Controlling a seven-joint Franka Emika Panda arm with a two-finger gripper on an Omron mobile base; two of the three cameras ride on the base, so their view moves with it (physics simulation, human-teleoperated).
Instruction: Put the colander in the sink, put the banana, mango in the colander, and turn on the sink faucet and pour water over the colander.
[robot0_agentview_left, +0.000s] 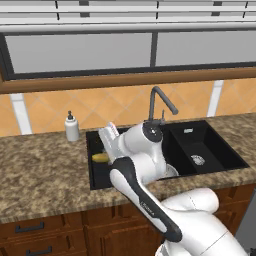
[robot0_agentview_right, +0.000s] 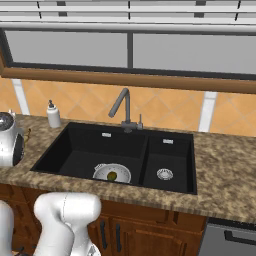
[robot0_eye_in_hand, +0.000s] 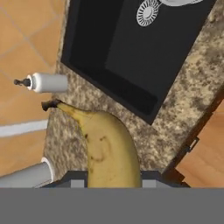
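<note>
Jaws clenched on the banana (robot0_eye_in_hand: 107, 151), seen close in hand view, w/ its dark stem end pointing away from the hand. In left base view the banana shows as a yellow bit over the left part of the sink (robot0_agentview_left: 220, 150), beside the arm's wrist. Colander (robot0_agentview_right: 112, 173) sits on the sink floor in the big basin, left of the divider; mango (robot0_agentview_right: 112, 175) lies inside it. Sink faucet (robot0_agentview_right: 123, 110) stands behind the sink. Soap bottle (robot0_agentview_right: 53, 115) on the surface (robot0_agentview_right: 225, 170), left of the sink.
</note>
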